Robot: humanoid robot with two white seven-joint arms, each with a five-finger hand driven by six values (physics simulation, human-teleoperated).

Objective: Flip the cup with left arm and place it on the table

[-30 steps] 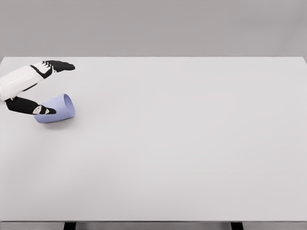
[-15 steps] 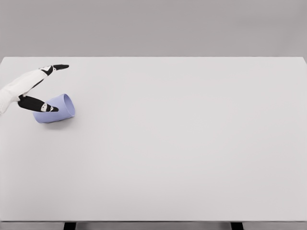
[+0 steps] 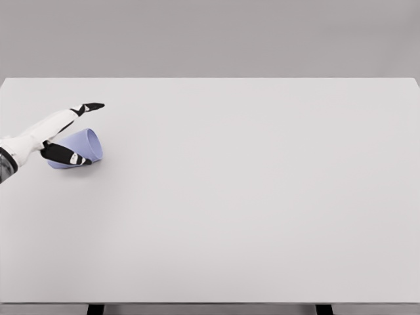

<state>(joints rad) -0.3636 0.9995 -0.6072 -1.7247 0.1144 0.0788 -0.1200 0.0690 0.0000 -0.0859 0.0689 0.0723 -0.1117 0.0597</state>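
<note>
Change: left hand (image 3: 60, 134) has come lower, now straddling the cup (image 3: 84, 146).
Hand: fingers spread — not closed yet.
Cup: on its side, table (image 3: 262, 197) far left.
Handling: probably light, stiff, rolls easily — grip across the wall.

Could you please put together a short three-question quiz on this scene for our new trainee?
1. True or false: the pale lilac plastic cup stands upright on the white table.
2. Which hand is at the cup?
A. the left hand
B. the right hand
C. both hands
3. Fill in: the cup lies on its ____, with its open mouth facing the picture's right.

Key
1. False: it lies on its side near the table's left edge.
2. A. The left hand reaches in from the left, its thumb across the front of the cup and its fingers stretched out above and behind it; no right arm is in view.
3. side
</note>
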